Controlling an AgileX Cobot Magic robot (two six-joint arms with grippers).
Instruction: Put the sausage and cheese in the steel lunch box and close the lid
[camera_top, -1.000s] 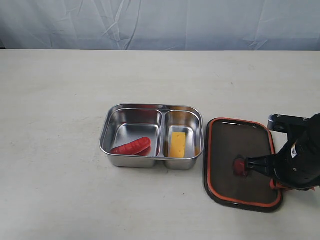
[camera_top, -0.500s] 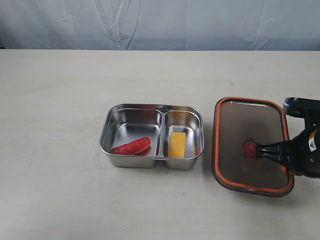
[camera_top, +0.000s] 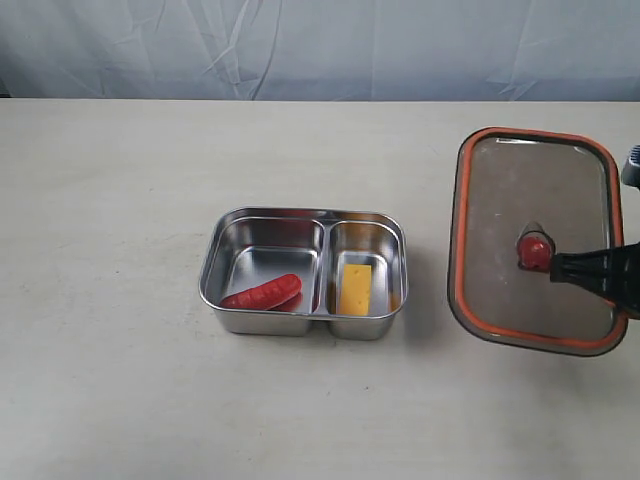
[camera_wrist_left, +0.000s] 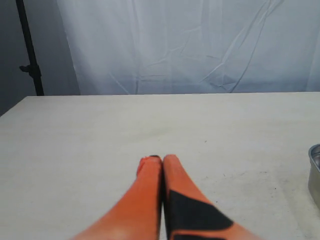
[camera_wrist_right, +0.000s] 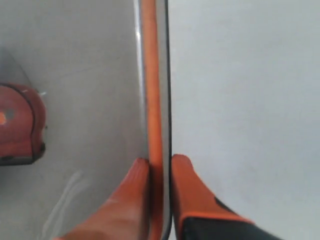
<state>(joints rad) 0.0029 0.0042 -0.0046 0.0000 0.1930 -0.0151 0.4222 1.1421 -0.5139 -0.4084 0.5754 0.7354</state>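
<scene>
The steel lunch box (camera_top: 225, 255) sits mid-table. In its larger compartment lies the red sausage (camera_top: 262, 293); the yellow cheese (camera_top: 354, 288) lies in the smaller one. To the right, the lid (camera_top: 520, 190) hangs tilted above the table, orange rim seal and centre tab (camera_top: 534, 250) facing the camera. My right gripper (camera_top: 560, 267) is shut on the lid's edge; the right wrist view shows the rim (camera_wrist_right: 152, 75) pinched at my right gripper (camera_wrist_right: 160, 162). Away from the box, my left gripper (camera_wrist_left: 161, 160) is shut on nothing over bare table and out of the exterior view.
A pale wrinkled curtain (camera_top: 320, 45) closes off the back of the table. A corner of the lunch box (camera_wrist_left: 315, 170) shows at the edge of the left wrist view. A dark stand pole (camera_wrist_left: 27, 50) rises beyond the table.
The right gripper has lifted the lid off the table and carried it up and to the right, tilting it. Box, sausage and cheese have not moved.
</scene>
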